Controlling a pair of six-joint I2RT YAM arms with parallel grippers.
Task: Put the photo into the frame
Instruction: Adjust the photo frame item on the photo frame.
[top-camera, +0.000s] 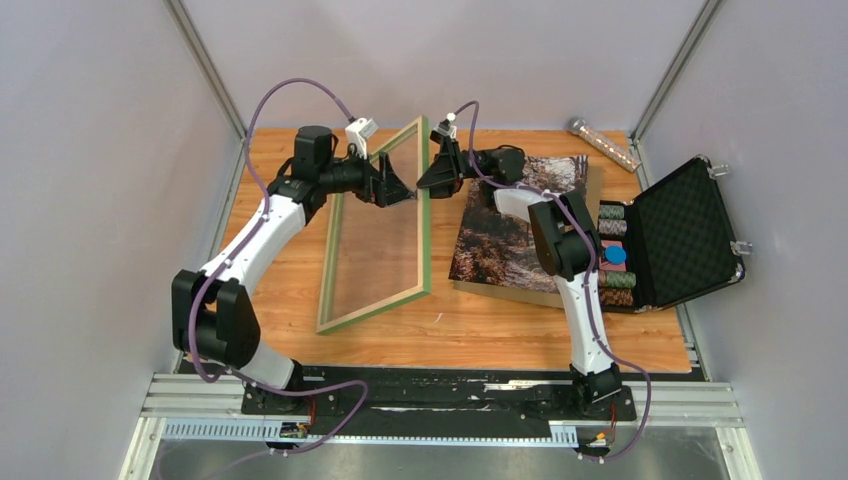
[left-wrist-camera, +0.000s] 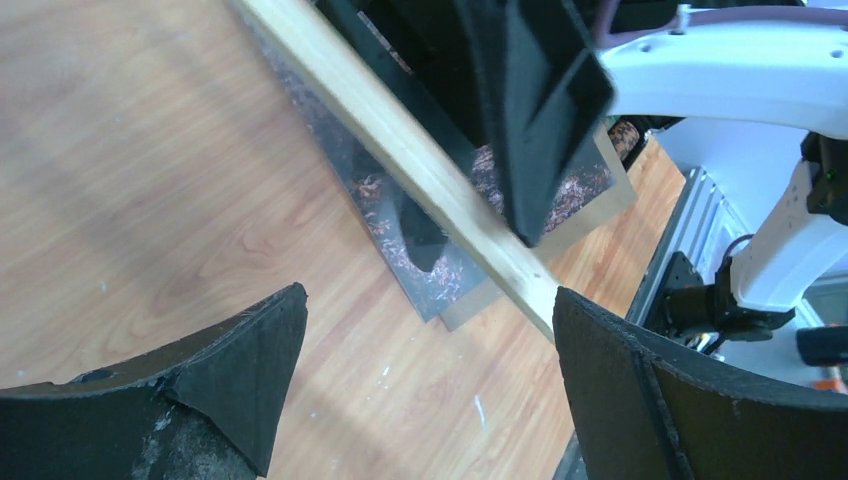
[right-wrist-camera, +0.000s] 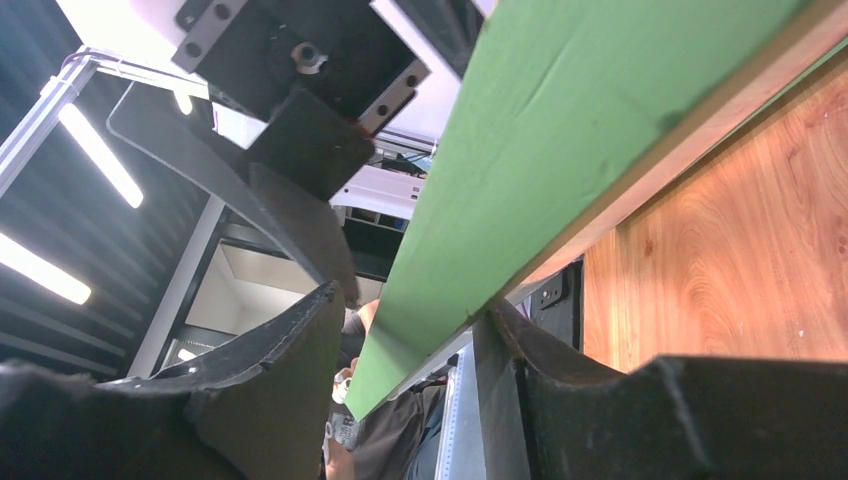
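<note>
One frame is held tilted over the middle of the bench, green face towards the right arm, pale wood towards the left. Of the two claws, the right claw is half closed, pinching the frame's right rail between its fingers. The left claw gapes fully open close by on the pale side and grips nothing. One photo, the autumn forest print, lies face up on one brown backing board to the right of the frame. Further right are one open black case holding poker chips and one clear tube.
</note>
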